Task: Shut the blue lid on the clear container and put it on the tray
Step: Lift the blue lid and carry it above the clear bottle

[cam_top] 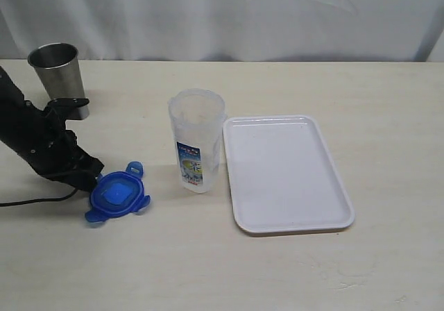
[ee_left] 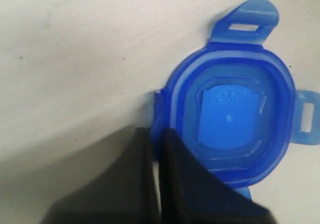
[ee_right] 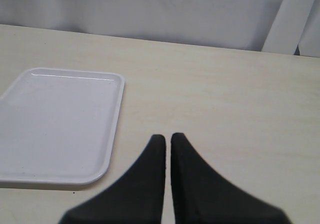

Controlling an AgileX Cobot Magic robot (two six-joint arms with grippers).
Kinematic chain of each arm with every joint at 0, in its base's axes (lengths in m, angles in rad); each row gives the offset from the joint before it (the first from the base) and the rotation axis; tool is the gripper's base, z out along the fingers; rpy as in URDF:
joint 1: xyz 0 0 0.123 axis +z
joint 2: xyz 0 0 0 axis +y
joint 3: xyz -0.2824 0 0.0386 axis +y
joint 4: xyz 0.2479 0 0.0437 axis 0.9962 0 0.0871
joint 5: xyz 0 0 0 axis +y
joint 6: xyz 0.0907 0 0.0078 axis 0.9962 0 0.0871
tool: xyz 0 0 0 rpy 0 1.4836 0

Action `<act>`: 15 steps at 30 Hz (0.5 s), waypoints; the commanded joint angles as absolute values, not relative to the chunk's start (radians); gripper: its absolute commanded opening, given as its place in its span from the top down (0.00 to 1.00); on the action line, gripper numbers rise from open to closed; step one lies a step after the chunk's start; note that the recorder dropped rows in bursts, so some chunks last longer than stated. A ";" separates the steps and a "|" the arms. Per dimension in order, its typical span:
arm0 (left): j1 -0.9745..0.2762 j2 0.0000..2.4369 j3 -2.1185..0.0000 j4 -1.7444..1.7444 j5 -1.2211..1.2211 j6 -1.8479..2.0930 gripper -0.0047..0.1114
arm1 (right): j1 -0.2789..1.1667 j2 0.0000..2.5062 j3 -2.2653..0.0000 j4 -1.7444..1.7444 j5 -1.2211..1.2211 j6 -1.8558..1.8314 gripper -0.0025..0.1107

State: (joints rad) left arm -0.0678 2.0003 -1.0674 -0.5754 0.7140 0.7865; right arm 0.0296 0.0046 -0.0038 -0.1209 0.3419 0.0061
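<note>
A pale wood-grain table (cam_top: 208, 269) meets a white curtain (cam_top: 229, 12). Far left, a tapered steel cup (cam_top: 59, 71) stands near the left gripper (ee_left: 156, 134), its fingers pinched on a flap of the bright blue octagonal plastic lid (cam_top: 118, 194), which lies on the table. The tall clear plastic container (cam_top: 196, 141) stands uncovered just beside the flat white rectangular plastic tray (cam_top: 291, 172). The right gripper (ee_right: 167, 139) hovers, fingers together, empty.

I counted 1 blue lid (cam_top: 118, 196), 1 clear container (cam_top: 197, 141), 1 tray (cam_top: 288, 175), 1 steel cup (cam_top: 59, 75), 1 table (cam_top: 208, 276), and 2 grippers: the left gripper (ee_left: 157, 134) and the right gripper (ee_right: 167, 136).
</note>
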 commanded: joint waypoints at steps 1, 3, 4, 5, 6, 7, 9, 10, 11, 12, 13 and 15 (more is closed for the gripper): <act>-0.065 1.952 -1.072 -0.527 0.700 0.788 0.96 | 0.026 0.000 0.000 -0.115 0.343 0.007 0.94; -0.065 1.912 -1.072 -0.519 0.681 0.788 0.96 | 0.026 0.000 0.000 -0.115 0.343 0.007 0.94; -0.065 1.890 -1.072 -0.506 0.669 0.788 0.96 | 0.026 0.000 0.000 -0.115 0.343 0.007 0.94; -0.065 1.866 -1.072 -0.506 0.663 0.793 0.96 | 0.026 0.000 0.000 -0.115 0.343 0.007 0.94; -0.065 1.846 -1.072 -0.506 0.653 0.800 0.96 | 0.026 0.000 0.000 -0.115 0.343 0.007 0.94; -0.068 1.796 -1.072 -0.515 0.644 0.841 0.96 | 0.026 0.000 0.000 -0.115 0.343 0.007 0.94; -0.083 1.721 -1.072 -0.520 0.607 0.879 0.96 | 0.026 0.000 0.000 -0.115 0.343 0.007 0.94; -0.088 1.694 -1.072 -0.520 0.590 0.889 0.96 | 0.026 0.000 0.000 -0.115 0.343 0.007 0.94; -0.110 1.644 -1.072 -0.520 0.546 0.918 0.96 | 0.026 0.000 0.000 -0.115 0.343 0.007 0.94; -0.121 1.625 -1.072 -0.515 0.520 0.924 0.96 | 0.026 0.000 0.000 -0.115 0.343 0.007 0.94; -0.154 1.583 -1.072 -0.511 0.471 0.949 0.96 | 0.026 0.000 0.000 -0.115 0.343 0.007 0.94; -0.202 1.536 -1.072 -0.510 0.393 0.983 0.96 | 0.026 0.000 0.000 -0.115 0.343 0.007 0.94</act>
State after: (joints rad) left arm -0.1606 1.5817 -1.0674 -0.5092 0.4689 0.9512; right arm 0.0296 0.0046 -0.0038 -0.1209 0.3419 0.0061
